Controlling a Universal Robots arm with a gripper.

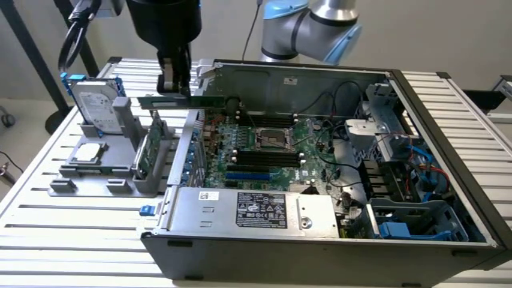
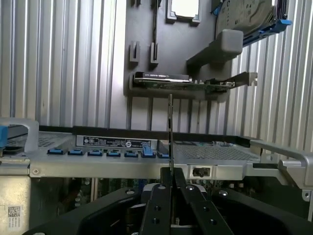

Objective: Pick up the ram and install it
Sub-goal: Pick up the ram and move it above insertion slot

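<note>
Exterior view, left to right: hard drive (image 1: 95, 108) upright in the grey stand (image 1: 80, 180), the larger card (image 1: 153, 147) beside it. Gripper (image 1: 174, 90) above that card, jaws nearly closed and clamped on the ram (image 1: 204, 101) (held level, in the air, over the case's left wall). Open computer case (image 1: 320, 240) at right, circuit board (image 1: 264, 150) exposed.

Ram (image 1: 205, 102): green stick; gripper (image 1: 174, 91): black. Hard drive (image 1: 95, 103): silver with blue frame; holder (image 1: 104, 180): plain grey. Table (image 1: 64, 223): silver, striped by parallel slats; motherboard (image 1: 268, 143): green with black slots; robot arm (image 1: 320, 21): silver and pale blue.
</note>
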